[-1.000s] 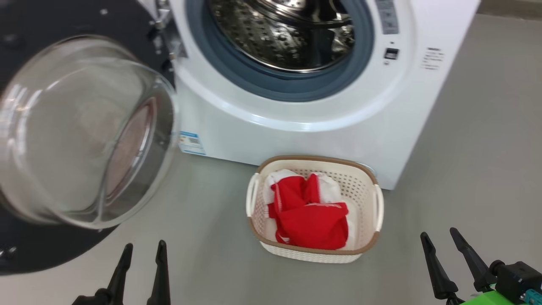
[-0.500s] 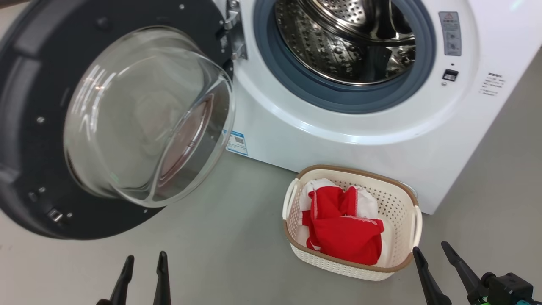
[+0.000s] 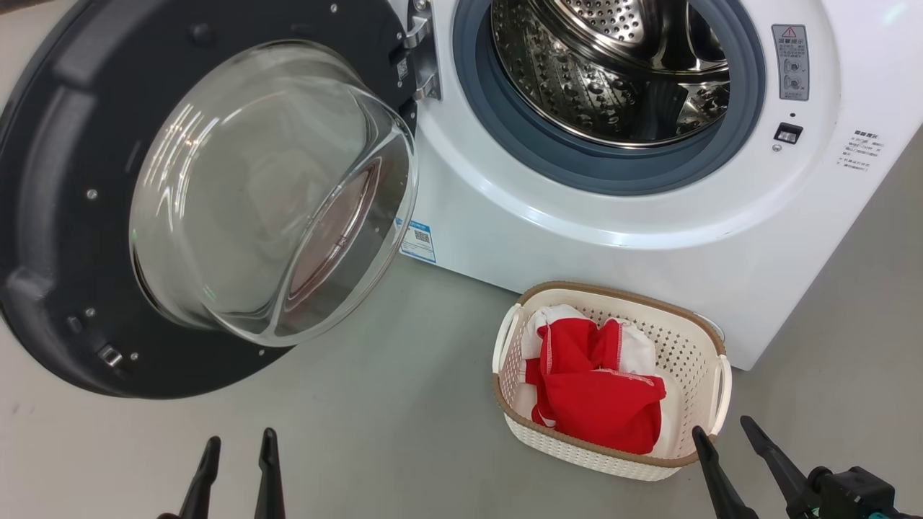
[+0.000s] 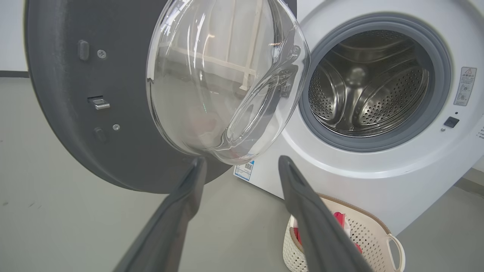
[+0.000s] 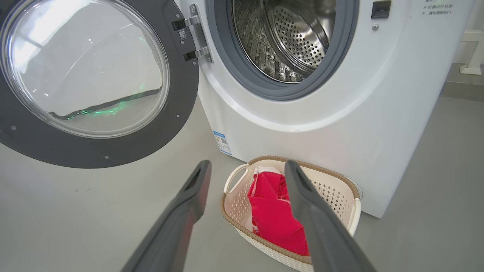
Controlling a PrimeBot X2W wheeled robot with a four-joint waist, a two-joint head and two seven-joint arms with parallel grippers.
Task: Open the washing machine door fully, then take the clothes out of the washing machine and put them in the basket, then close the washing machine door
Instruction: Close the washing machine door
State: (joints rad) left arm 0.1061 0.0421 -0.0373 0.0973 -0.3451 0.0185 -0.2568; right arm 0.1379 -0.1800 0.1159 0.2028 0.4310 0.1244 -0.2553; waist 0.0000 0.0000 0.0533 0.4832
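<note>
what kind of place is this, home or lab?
Likely a laundry test area, not clearly a home: big white front-loading washing machine with steel drum, plain grey floor, and small cream perforated plastic basket holding red-and-white clothes.

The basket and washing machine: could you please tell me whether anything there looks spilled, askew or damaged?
Nothing stands out: the clothes lie bunched inside the basket, which stands upright before the washing machine; the washing machine door hangs open, looking intact.
</note>
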